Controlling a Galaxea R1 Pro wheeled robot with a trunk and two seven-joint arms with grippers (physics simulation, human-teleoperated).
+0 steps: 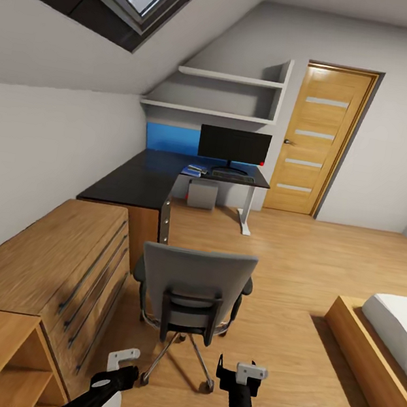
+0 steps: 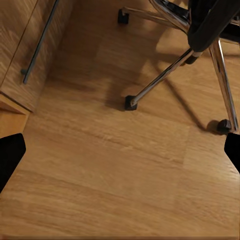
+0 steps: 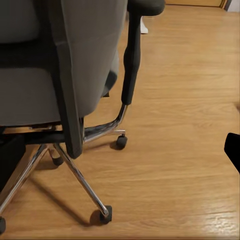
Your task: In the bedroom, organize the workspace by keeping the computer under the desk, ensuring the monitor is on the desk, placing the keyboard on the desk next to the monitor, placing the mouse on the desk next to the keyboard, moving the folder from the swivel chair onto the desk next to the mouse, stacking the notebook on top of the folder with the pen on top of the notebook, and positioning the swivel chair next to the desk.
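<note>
The swivel chair (image 1: 192,288) stands just ahead of both sets of fingers, its tall grey back turned to the camera, chrome base and casters on the wood floor (image 1: 300,259). The left gripper (image 1: 123,357) hangs low beside the chair's base, with the light-wood cabinet (image 1: 43,249) on its outer side; its wrist camera looks down at a chrome leg and caster (image 2: 131,102), and the dark tips at the frame's two edges sit far apart, so the fingers are spread with nothing between them. The right gripper (image 1: 242,373) hovers behind the chair's right side; its wrist camera takes in the seat back (image 3: 85,60) and a black armrest post (image 3: 131,60) close in front, and whether those fingers are spread or closed I cannot tell. Well beyond the chair and both grippers, the counter (image 1: 148,178) runs into the corner: the monitor (image 1: 233,146) stands upright on it, the keyboard (image 1: 232,176) lies just before the stand, and the blue folder (image 1: 194,170) sits beside the keyboard. A grey computer case (image 1: 202,195) rests underneath. A bed (image 1: 394,328) lies off to the right.
</note>
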